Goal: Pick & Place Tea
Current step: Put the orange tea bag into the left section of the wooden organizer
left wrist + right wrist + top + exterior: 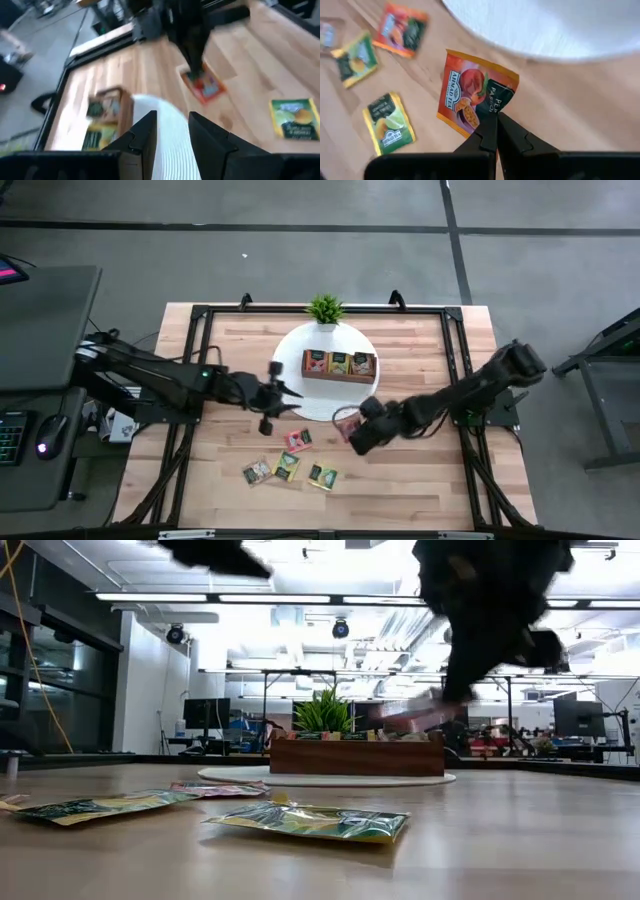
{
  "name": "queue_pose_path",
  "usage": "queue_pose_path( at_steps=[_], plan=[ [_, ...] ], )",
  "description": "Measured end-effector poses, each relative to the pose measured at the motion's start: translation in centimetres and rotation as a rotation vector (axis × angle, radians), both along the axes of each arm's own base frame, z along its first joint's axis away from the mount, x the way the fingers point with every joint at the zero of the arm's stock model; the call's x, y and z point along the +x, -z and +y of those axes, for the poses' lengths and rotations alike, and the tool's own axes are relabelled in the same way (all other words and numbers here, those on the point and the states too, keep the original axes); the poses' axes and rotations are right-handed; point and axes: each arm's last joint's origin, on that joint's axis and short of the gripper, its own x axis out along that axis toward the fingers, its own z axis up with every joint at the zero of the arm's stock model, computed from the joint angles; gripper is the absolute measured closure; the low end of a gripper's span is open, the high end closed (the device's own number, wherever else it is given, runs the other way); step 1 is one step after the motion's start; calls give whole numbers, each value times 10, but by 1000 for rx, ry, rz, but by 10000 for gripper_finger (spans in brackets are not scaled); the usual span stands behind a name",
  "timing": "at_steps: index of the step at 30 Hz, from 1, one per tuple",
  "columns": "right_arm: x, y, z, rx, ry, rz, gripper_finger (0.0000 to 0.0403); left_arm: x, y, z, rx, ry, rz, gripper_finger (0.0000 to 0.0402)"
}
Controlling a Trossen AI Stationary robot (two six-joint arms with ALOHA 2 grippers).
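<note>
My right gripper (352, 428) is shut on a red-orange tea sachet (475, 95) just off the near right edge of the white round plate (290, 345). My left gripper (283, 390) hovers open over the plate's left edge, its fingers (145, 135) touching nothing. Several more sachets lie flat on the wood near the table's near edge: a red one (297, 440), a grey one (257, 471), a green one (287, 467) and a yellow one (322, 476). The wooden tray (338, 365) stands on the plate with sachets in its compartments. My right gripper pinches the red-orange sachet between its two fingertips at the edge by its dark label (492, 112). The fingers slant down from the table's right side. The sachet is lifted clear of the table and sticks out ahead of the fingers, tilted (415, 715).
A small green potted plant (325, 308) stands at the plate's far edge behind the tray. A dark metal frame (200, 315) runs around the table's edges. Bare wood lies on the table's right side (430, 480) and near left corner.
</note>
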Motion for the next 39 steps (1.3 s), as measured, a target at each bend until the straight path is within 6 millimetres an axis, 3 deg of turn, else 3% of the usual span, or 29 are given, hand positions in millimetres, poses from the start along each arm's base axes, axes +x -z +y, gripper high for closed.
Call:
queue_pose_path(
  at_steps=[9, 16, 22, 28, 34, 39],
  plan=[
    [-16, -59, -71, -148, -215, -60, 403, -57, 39, 20, -291, -161, -99, 291],
    [-7, -102, -108, -315, -374, 14, 403, -75, 52, 25, -486, -261, -246, 291],
    [7, -130, -119, -525, -574, 153, 403, -72, 43, 27, -580, -334, -389, 291],
    [29, -140, -115, -795, -696, 371, 403, -62, 35, 40, -710, -424, -546, 291],
    [57, -129, -107, -888, -780, 469, 403, -44, 40, 60, -793, -433, -503, 291],
    [71, -115, -105, -884, -813, 511, 403, -17, 33, 73, -776, -398, -446, 291]
  ],
)
